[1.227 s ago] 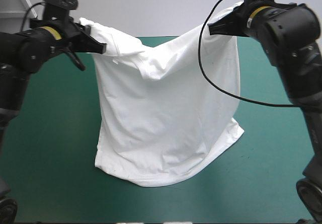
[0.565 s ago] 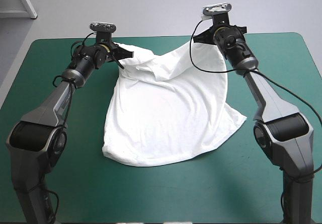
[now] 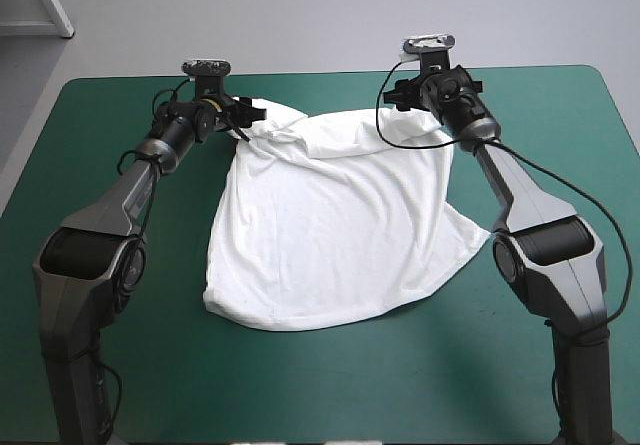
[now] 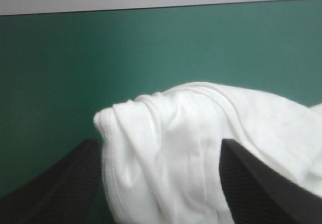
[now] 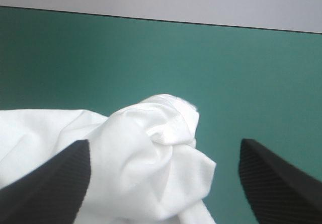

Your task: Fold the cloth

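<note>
Only a bunched T-shirt [image 4: 191,133] corner shows inside the spread left pincer [image 4: 158,142].

Left arm [image 3: 110,205] and right arm [image 3: 505,185] stretched forward and low, left gripper [image 3: 248,117] and right gripper [image 3: 398,93] turned inward toward each other, well apart, black fingers [image 4: 60,183] of each spread wide

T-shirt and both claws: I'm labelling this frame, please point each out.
T-shirt [image 3: 330,235], high view, middle of its spread body.
Left claw [image 4: 158,142], left wrist view, midway between its open fingertips.
Right claw [image 5: 163,142], right wrist view, midway between its open fingertips.
</note>
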Controlling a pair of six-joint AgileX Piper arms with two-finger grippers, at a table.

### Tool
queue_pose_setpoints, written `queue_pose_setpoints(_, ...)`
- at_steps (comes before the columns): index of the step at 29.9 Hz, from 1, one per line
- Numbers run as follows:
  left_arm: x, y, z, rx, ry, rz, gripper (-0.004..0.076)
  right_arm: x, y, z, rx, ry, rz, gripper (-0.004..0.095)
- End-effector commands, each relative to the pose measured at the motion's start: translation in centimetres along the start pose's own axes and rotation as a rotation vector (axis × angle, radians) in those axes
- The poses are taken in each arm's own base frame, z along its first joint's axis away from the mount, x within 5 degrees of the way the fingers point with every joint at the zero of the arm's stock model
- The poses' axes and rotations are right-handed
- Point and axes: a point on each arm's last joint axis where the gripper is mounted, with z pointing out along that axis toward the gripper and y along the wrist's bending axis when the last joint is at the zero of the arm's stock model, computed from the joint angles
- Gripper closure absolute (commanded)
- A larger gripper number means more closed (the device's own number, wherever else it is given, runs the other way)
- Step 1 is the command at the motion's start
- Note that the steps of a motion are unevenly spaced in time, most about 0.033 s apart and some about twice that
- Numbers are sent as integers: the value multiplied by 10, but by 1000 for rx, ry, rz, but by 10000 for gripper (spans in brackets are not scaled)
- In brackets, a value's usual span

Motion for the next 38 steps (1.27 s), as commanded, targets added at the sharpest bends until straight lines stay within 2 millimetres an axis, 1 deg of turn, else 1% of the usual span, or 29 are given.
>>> queue_pose_setpoints(1,-60,-2,-89,5,-100,53,189,-56,-25,-97,26,-152,23,11)
queue_pose_setpoints(3,-66,-2,-119,2,-32,65,189,-60,-34,-129,50,-119,11,37)
queue_pose_setpoints(5,-68,-3,-154,8,31,56,189,-60,-43,-163,68,-63,2,65)
queue_pose_setpoints(8,-66,-5,-199,36,106,37,189,-55,-54,-203,95,24,14,110)
queue_pose_setpoints(10,-61,-7,-221,53,172,30,189,-54,-59,-226,92,25,27,142)
queue_pose_setpoints(12,-57,-6,-242,55,217,32,189,-52,-60,-247,45,6,47,176)
queue_pose_setpoints(14,-51,-6,-255,59,254,27,189,-47,-59,-263,-17,7,54,198)
queue_pose_setpoints(16,-44,-6,-267,63,256,19,189,-37,-58,-274,-58,30,47,212)
queue_pose_setpoints(18,-32,-8,-278,87,274,6,189,-22,-59,-284,-74,62,33,211)
queue_pose_setpoints(19,-26,-9,-281,99,286,0,189,-15,-60,-286,-73,80,22,211)
queue_pose_setpoints(22,2,-8,-290,102,348,-21,189,12,-66,-296,-51,136,-15,211)
queue_pose_setpoints(26,48,-5,-293,94,457,-30,189,54,-71,-300,-27,228,-58,221)
queue_pose_setpoints(30,94,-4,-281,97,573,-49,189,85,-74,-305,-36,281,-76,238)
queue_pose_setpoints(32,112,-5,-272,107,618,-62,189,96,-75,-308,-36,296,-77,238)
queue_pose_setpoints(35,136,-7,-257,111,644,-65,189,110,-73,-307,-58,330,-66,238)
queue_pose_setpoints(38,157,-15,-244,133,629,-54,189,118,-69,-304,-90,362,-57,238)
